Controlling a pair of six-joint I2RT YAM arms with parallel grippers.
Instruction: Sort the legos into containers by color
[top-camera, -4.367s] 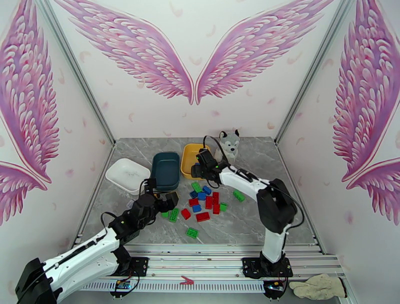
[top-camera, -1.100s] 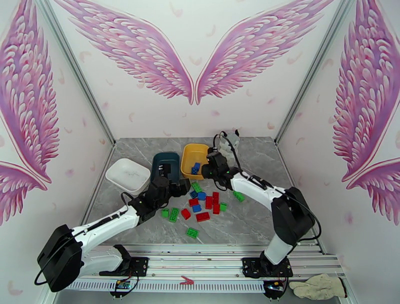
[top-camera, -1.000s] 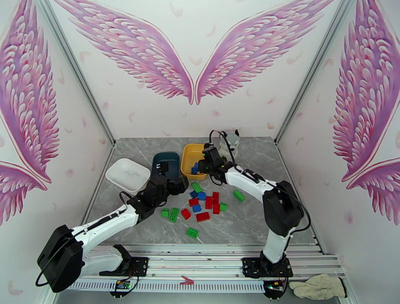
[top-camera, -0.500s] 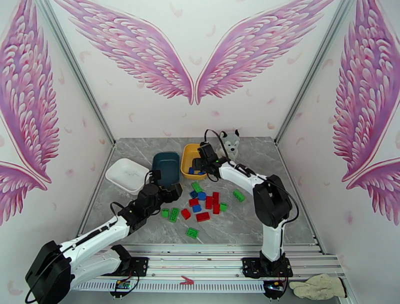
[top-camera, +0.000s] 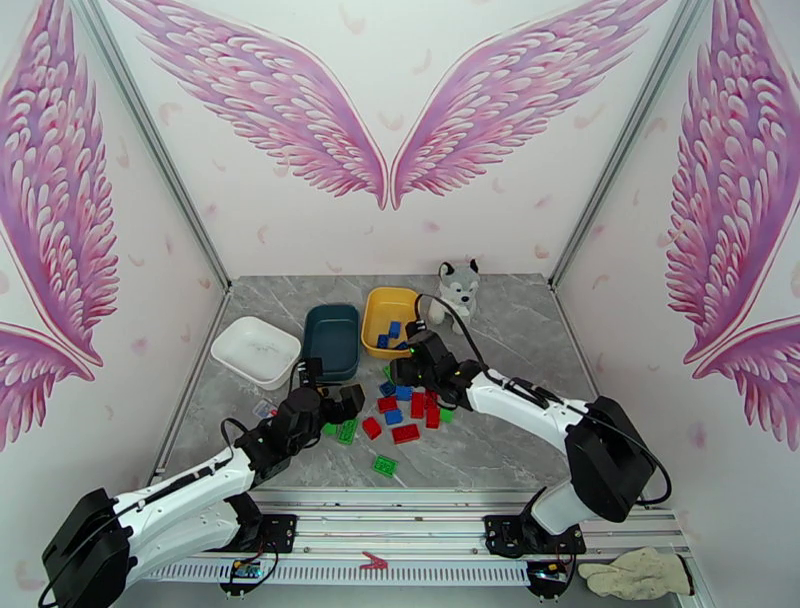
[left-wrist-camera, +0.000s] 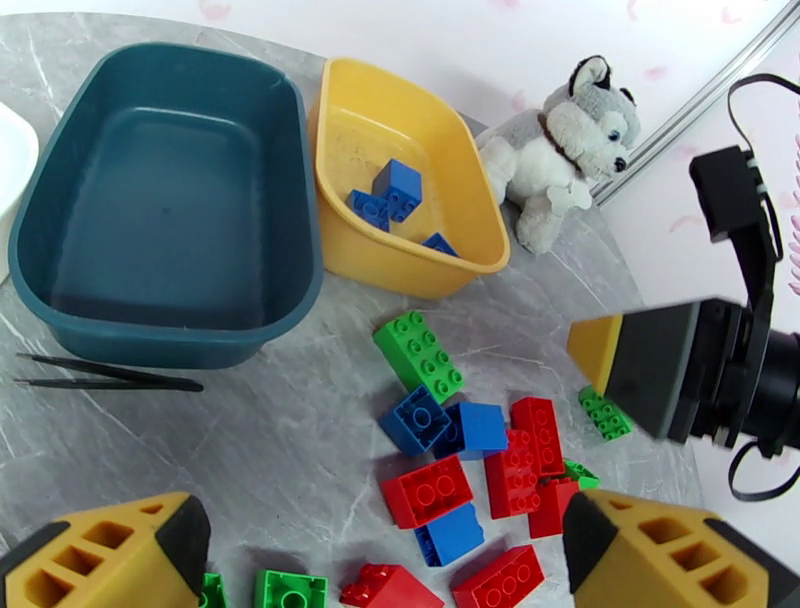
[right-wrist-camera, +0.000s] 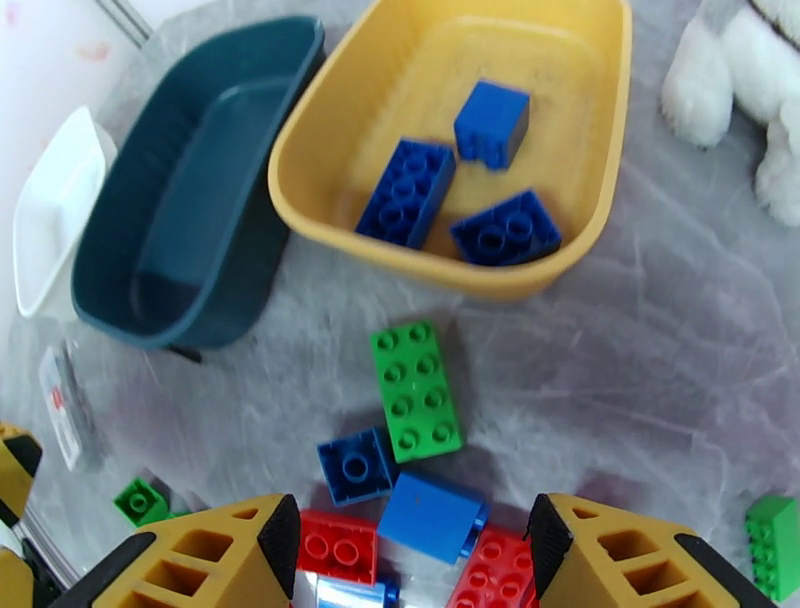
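Three blue bricks (right-wrist-camera: 405, 192) already lie in the yellow tray (right-wrist-camera: 505, 283), so blue evidently belongs there. The teal tray (left-wrist-camera: 150, 340) at its 9 o'clock and the white tray (top-camera: 255, 350) beyond that look bare, presumably kept for red and green. The unsorted pile (top-camera: 405, 405) of red, blue and green bricks sits in the middle of the table (top-camera: 500, 440), at 6 o'clock from the yellow tray, with a stray green brick (top-camera: 385, 465) at its 7 o'clock. The right tool (right-wrist-camera: 412, 530) hangs low over the pile's 12 o'clock side, jaws apart and empty. A loose blue brick (right-wrist-camera: 430, 510) lies just beneath it, likely its next pick. The left tool (left-wrist-camera: 385, 525) hovers at the pile's 9 o'clock, spread wide and holding nothing, handy for the green pieces there.
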